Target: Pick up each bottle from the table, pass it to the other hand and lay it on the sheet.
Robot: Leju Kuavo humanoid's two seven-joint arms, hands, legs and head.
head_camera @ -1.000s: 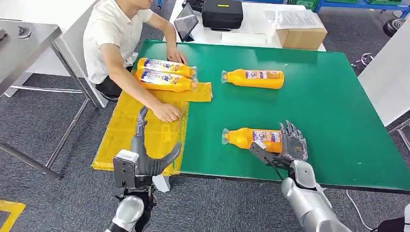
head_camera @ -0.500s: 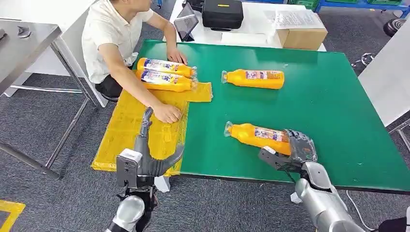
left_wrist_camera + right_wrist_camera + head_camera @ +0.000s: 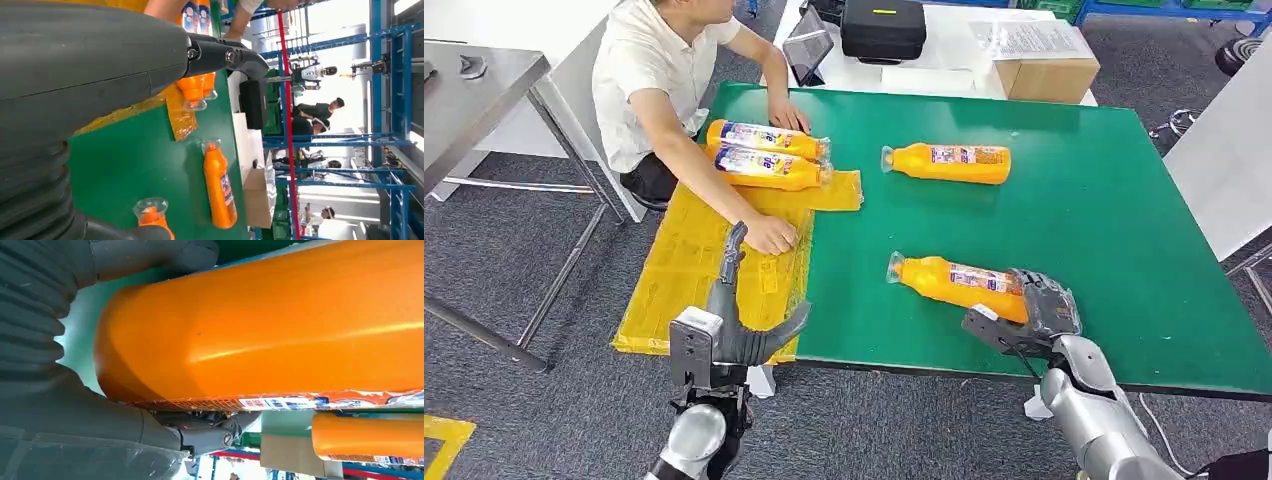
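Four orange bottles in all: two already lie on the yellow sheet (image 3: pixel 714 270) at its far end, next to a seated person (image 3: pixel 659 80) whose hand rests on the sheet. One far bottle (image 3: pixel 949 162) lies on the green table (image 3: pixel 1124 200), well apart from me. The near bottle (image 3: pixel 954 281) is the one I'm on now.

My right hand (image 3: pixel 1036 308) is wrapped round the base end of the near bottle, fingers over the top, thumb underneath, near the table's front edge. Right wrist view confirms: orange body sits tight between thumb and fingers. So clamped on it. Cap end points toward the sheet; bottle is tilted a bit vs the table edge. Can't tell if it's off the surface yet, looks like it's touching or barely up.

My left hand (image 3: pixel 734 330) hovers over the near end of the sheet, fingers apart, thumb out to the side, holding nothing. Waiting for the handover, I'd say.

Step, as I judge it: pick-up of bottle no. 3, grip made, lift pending.

Next move needs: raise bottle clear of table w/o letting the free cap end sag, since the grip is at one end only. Then swing it toward my left hand, which should take it round the middle. Person's hand is close to the drop zone, so watch that when laying it down.
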